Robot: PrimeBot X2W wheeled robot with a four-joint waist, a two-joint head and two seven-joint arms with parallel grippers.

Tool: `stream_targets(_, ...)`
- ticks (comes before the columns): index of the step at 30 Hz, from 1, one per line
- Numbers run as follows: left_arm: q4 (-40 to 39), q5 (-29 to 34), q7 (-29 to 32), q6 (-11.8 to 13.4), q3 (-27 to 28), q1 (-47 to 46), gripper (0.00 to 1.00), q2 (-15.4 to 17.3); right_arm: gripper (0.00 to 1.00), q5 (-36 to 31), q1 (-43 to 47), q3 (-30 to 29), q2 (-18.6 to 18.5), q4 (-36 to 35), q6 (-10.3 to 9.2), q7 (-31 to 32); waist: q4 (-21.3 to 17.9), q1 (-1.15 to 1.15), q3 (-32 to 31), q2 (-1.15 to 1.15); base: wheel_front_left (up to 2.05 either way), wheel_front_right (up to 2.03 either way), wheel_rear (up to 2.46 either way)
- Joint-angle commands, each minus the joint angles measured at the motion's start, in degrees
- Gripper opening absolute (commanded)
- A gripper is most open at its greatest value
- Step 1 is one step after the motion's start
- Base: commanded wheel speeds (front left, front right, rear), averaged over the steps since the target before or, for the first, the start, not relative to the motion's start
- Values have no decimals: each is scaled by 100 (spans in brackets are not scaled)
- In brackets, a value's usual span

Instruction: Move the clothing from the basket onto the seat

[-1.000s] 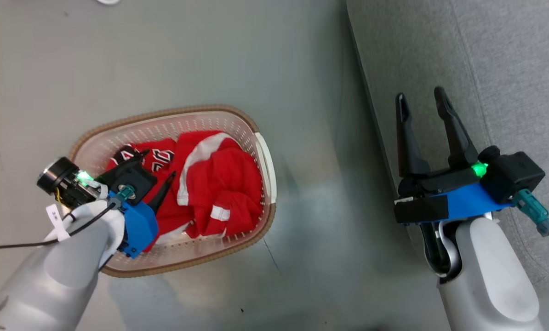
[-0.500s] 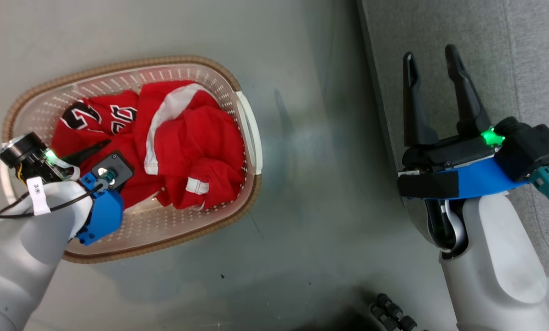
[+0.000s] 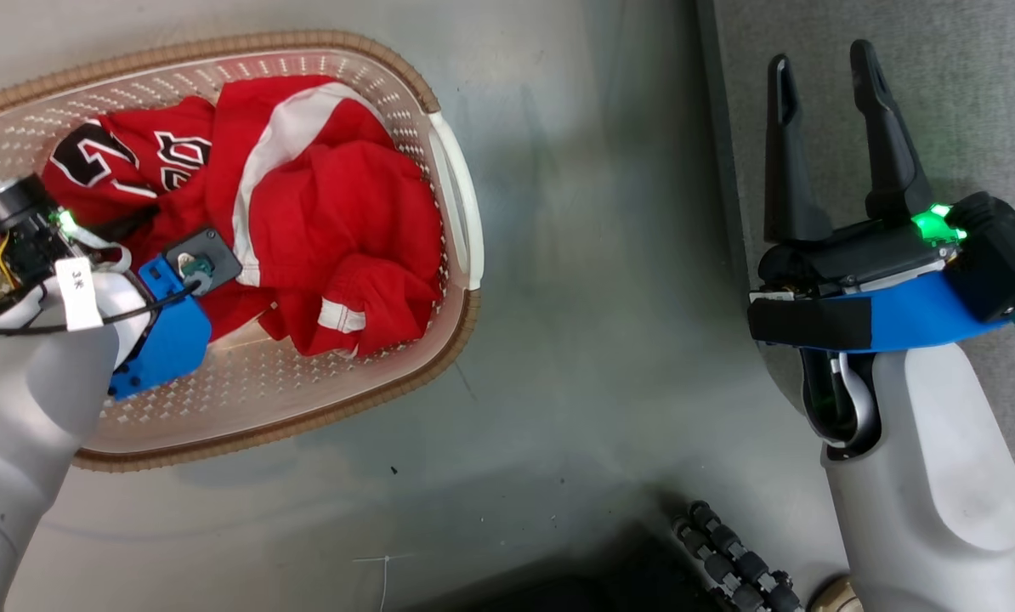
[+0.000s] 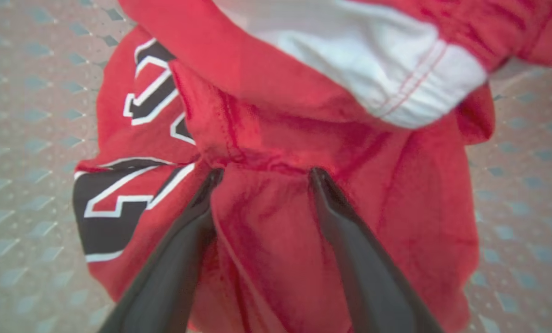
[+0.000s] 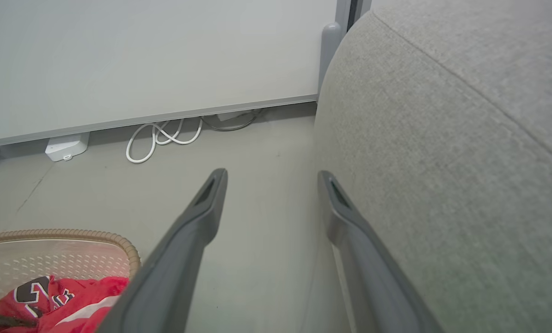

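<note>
Your left gripper (image 4: 264, 175) down in basket (image 3: 452, 327), fingers spread, straddling fold of clothing (image 3: 337, 212), set for pinch. Right gripper (image 3: 824, 72) spread too, empty, parked at seat (image 3: 983, 76) edge.

head camera shifted so basket (image 3: 371, 391) sits higher left in view; left gripper (image 4: 264, 173) turned and sank lower into the clothing (image 3: 337, 221)

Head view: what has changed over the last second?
The camera moved, so the whole picture shifted. The left claw tipped down into the basket and now stands open on the red clothing; nothing gripped. Unchanged: the clothing lies in the basket, and the right claw waits open beside the grey sofa.
</note>
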Motion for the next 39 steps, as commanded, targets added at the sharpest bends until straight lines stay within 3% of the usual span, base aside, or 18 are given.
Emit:
stream_targets(1,42,93,77,4,-40,-133,100,-14,100,-9,-114,-19,-13,-59,-2,-6,7,-1,120,0,0,0,0)
stream_targets(13,183,363,717,4,-58,-242,100,-196,100,-41,-143,-89,-14,-181,-3,-5,2,-1,378,0,0,0,0)
stream_targets(14,189,375,748,4,-59,-250,80,-206,100,-47,-143,-96,-14,-183,-2,-5,6,-1,384,0,0,0,0)
stream_targets(15,193,413,775,4,-58,-235,27,-213,100,-51,-144,-105,-14,-179,-2,-5,9,-1,384,0,0,0,0)
stream_targets(16,194,425,787,4,-57,-226,0,-217,100,-54,-143,-112,-15,-176,-3,-5,13,-1,379,0,0,0,0)
stream_targets(26,162,390,855,4,-57,-180,0,-310,100,-90,-173,-169,-15,-113,-3,-6,94,-1,219,0,0,0,0)
stream_targets(39,-58,-17,395,4,-56,-69,0,-480,100,-144,-143,-254,-15,22,-2,-6,416,-1,-151,0,0,0,0)
